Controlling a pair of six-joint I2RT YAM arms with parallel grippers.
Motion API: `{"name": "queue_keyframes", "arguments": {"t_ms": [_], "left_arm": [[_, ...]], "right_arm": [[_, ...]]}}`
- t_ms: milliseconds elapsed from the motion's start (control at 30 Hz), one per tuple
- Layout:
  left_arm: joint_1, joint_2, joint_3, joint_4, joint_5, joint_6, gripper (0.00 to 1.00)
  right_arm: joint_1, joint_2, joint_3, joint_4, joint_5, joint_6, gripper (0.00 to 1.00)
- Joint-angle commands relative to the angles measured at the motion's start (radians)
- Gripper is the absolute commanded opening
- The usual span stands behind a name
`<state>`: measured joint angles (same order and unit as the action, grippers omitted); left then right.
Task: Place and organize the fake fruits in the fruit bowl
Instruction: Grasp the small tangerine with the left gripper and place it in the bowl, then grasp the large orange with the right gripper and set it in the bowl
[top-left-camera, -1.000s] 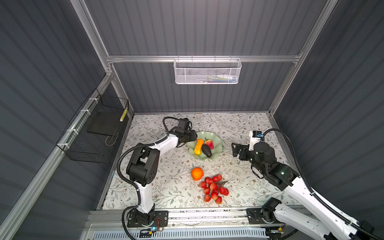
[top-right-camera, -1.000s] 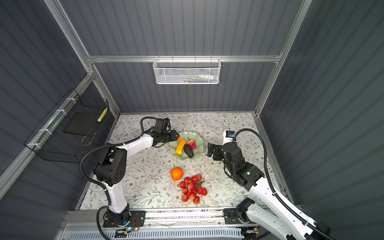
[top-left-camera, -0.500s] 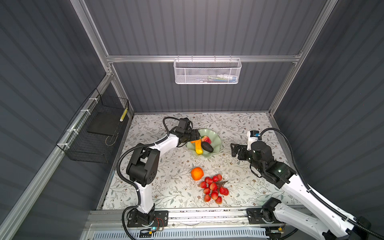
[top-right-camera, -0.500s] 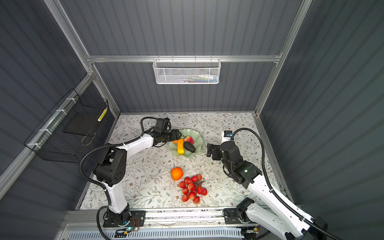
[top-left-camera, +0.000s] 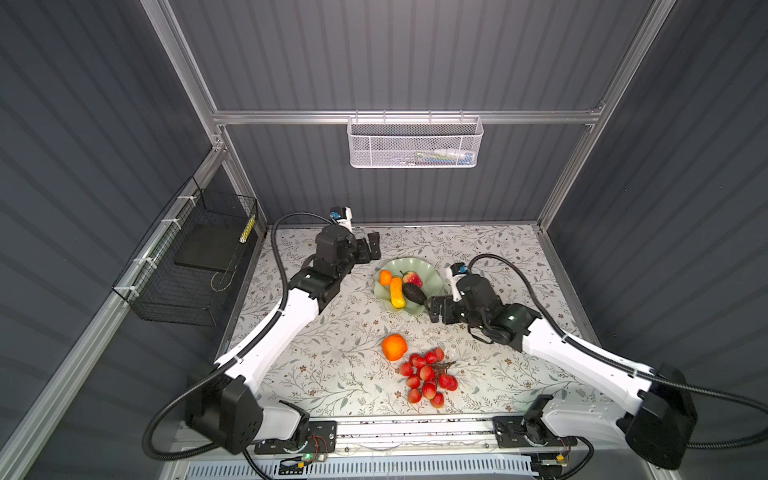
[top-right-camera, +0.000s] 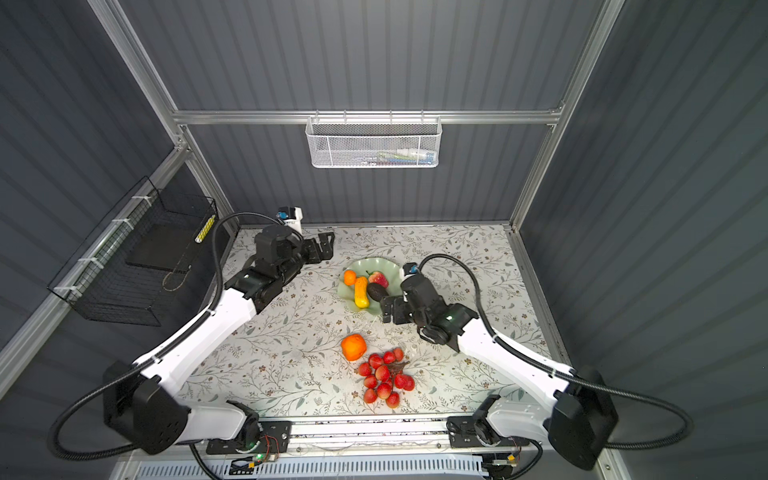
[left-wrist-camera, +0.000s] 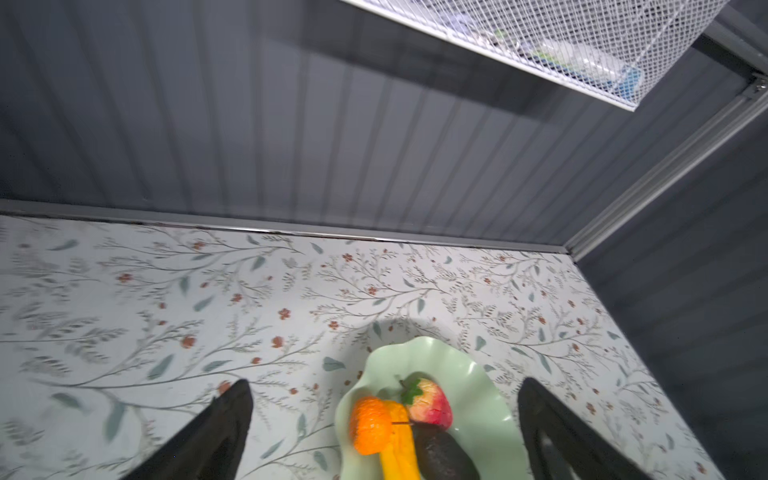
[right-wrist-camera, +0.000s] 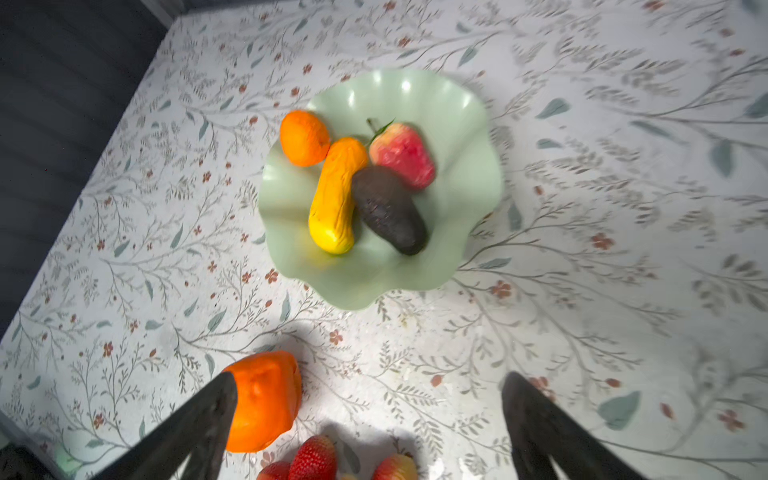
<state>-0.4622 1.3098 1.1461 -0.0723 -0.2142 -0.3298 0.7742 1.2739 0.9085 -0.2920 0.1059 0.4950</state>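
Jaws wide apart, empty, both arms; left jaws near fruit bowl (right-wrist-camera: 457, 137), right jaws near large orange (right-wrist-camera: 266, 395).

Dark grey ribbed walls (top-left-camera: 415, 54) enclose a floral tabletop (top-left-camera: 332, 374); a white mesh basket (top-left-camera: 413, 143) hangs behind.

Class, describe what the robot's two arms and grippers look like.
The left arm and right arm have white shells, black joints and bases. Black ribbed cables loop beside each. The left gripper and right gripper are black with tapered fingers. A small white camera tops each wrist.
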Motion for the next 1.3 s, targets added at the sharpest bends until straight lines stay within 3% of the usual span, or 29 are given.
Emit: {"name": "queue_keyframes", "arguments": {"t_ms": [0, 200, 333, 400, 567, 767, 867, 1033, 1267], "left_arm": [[0.014, -0.083, -0.116, 0.019, -0.145, 0.117, 1.0], [0.017, -0.215, -0.181, -0.018, -0.22, 0.21, 1.0], [0.018, -0.228, -0.129, -0.04, -0.186, 0.326, 1.0], [0.017, -0.235, -0.115, -0.051, -0.248, 0.322, 1.0], [0.02, -0.284, -0.242, 0.068, -0.253, 0.334, 1.0], [0.021, -0.287, -0.231, 0.013, -0.285, 0.336, 1.0], [0.021, -0.29, -0.24, 0.014, -0.284, 0.334, 1.0], [0.021, -0.285, -0.233, -0.006, -0.294, 0.33, 1.0], [0.02, -0.28, -0.232, -0.014, -0.297, 0.329, 1.0]], "right_arm": [[0.072, 0.103, 0.059, -0.002, -0.063, 0.025, 0.99], [0.182, 0.298, 0.142, -0.018, -0.135, 0.039, 0.99], [0.232, 0.398, 0.205, -0.071, -0.125, 0.031, 0.99], [0.242, 0.433, 0.22, -0.077, -0.121, 0.034, 0.99], [0.247, 0.51, 0.268, -0.123, -0.124, 0.043, 0.99], [0.253, 0.573, 0.299, -0.144, -0.143, 0.047, 0.96], [0.253, 0.581, 0.309, -0.143, -0.142, 0.045, 0.91], [0.252, 0.543, 0.304, -0.132, -0.116, 0.046, 0.7], [0.19, 0.361, 0.328, -0.15, -0.06, 0.004, 0.64]]}}
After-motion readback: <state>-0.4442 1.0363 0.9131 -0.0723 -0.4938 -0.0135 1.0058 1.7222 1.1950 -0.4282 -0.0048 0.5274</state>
